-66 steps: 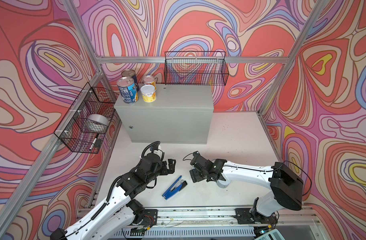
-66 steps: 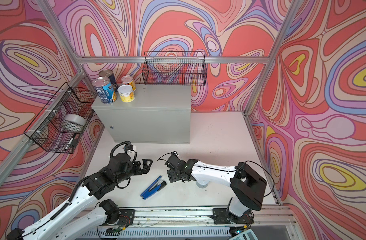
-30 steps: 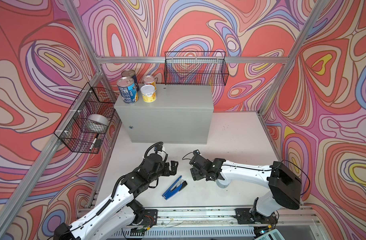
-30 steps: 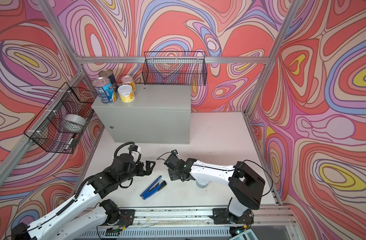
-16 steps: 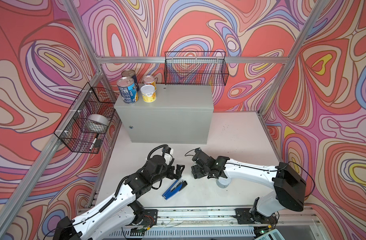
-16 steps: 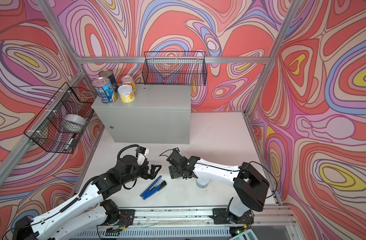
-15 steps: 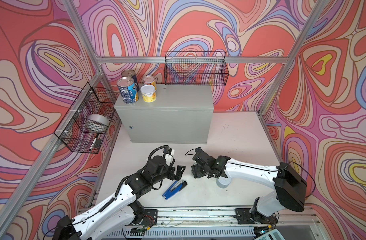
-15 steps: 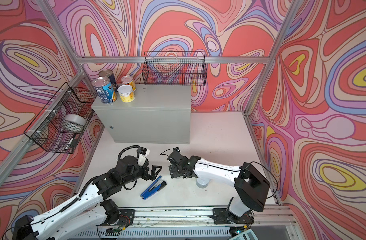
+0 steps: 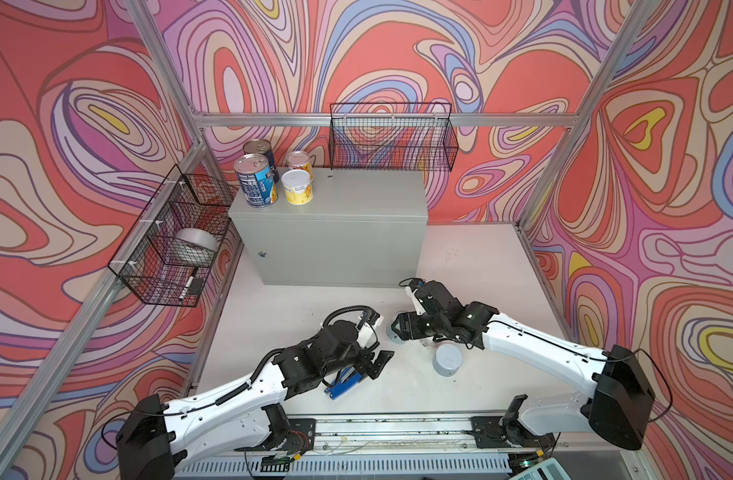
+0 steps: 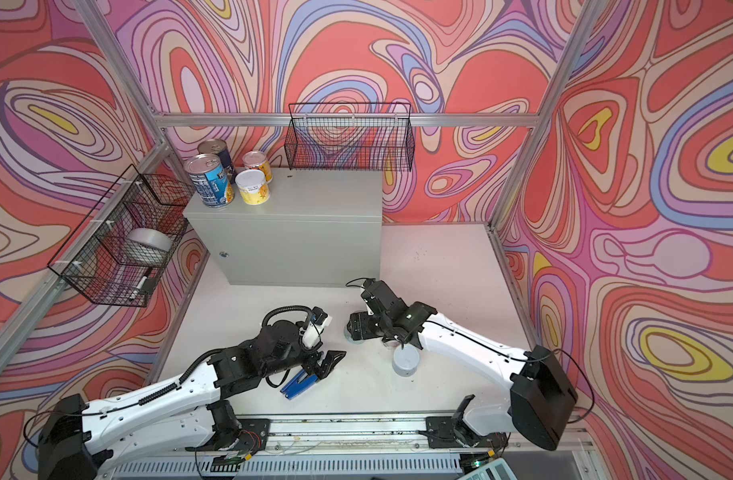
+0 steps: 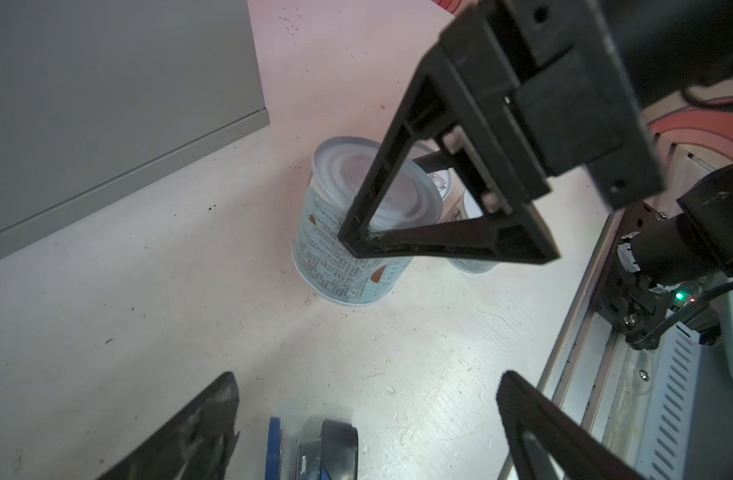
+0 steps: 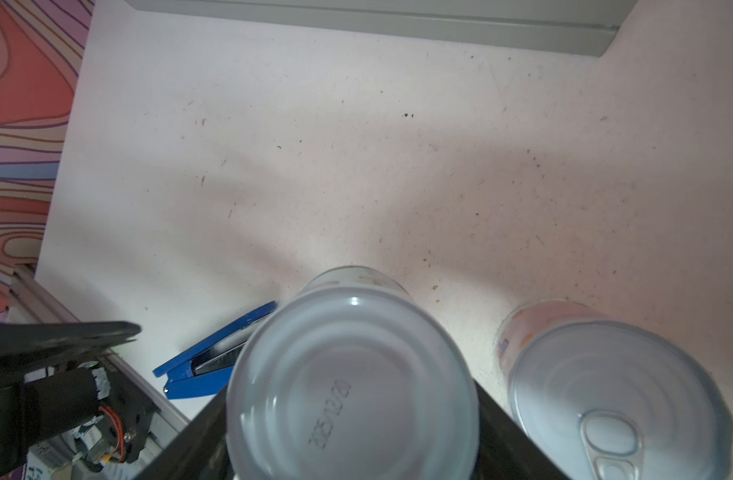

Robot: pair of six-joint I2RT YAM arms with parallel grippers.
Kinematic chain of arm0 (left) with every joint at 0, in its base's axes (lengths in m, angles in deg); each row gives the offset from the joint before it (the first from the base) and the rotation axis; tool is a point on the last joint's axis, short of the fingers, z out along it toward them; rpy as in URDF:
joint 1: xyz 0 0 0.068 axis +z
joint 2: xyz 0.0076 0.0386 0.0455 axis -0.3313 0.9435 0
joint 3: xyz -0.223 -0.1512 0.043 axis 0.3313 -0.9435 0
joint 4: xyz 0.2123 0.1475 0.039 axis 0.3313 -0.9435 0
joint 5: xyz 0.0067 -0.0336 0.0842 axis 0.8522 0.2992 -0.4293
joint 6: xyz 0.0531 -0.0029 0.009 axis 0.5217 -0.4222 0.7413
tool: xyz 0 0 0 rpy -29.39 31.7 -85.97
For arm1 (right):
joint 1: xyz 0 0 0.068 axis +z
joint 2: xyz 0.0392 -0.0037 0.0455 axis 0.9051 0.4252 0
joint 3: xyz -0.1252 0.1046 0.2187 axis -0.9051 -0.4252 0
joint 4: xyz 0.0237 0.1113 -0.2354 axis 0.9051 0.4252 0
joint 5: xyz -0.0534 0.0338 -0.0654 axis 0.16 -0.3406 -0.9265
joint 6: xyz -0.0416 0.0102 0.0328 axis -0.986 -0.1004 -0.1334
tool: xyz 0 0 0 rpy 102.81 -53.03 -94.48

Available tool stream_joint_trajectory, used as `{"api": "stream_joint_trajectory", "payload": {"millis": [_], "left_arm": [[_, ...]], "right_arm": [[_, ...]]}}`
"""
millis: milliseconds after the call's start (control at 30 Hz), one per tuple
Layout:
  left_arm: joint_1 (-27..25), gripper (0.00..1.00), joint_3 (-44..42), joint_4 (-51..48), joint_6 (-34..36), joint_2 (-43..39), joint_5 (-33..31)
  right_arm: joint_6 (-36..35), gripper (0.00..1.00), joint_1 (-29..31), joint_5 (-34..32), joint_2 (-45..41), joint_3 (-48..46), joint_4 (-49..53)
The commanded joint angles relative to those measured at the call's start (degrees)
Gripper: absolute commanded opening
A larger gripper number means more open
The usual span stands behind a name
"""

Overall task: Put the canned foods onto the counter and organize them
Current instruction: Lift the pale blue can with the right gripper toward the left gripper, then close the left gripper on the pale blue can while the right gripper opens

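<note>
Both top views show four cans (image 9: 256, 183) on counter (image 9: 356, 195)

Top views look down from high; close wrist views share one pale can (image 12: 352, 386).

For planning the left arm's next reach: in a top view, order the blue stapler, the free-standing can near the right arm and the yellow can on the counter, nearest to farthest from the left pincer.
1. blue stapler, just beside the left pincer, partly hidden by it.
2. free-standing can, to the right, by the right arm.
3. yellow can, far back on the counter, at its left end.
</note>
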Motion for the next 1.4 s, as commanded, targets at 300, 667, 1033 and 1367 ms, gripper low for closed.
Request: {"api": "stream_joint_trajectory", "payload": {"millis": [300,667,1033,1367], "left_arm": [[-0.28,1.0,3.48,11.16,6.84,5.42,6.89],[-0.28,1.0,4.21,13.84,7.57,7.72,9.82],[-0.29,0.93,3.51,15.81,8.04,8.09,11.13],[-0.28,0.9,0.69,19.39,7.79,4.71,9.58]], "right_arm": [[-4.2,0.54,-0.12,16.35,-7.53,2.74,2.74],[-3.38,0.54,-0.38,21.02,-9.36,2.65,2.02],[-2.54,0.54,-1.05,23.34,-12.02,1.04,0.13],[-1.5,0.53,-1.73,25.01,-12.22,-0.65,-1.18]]}}
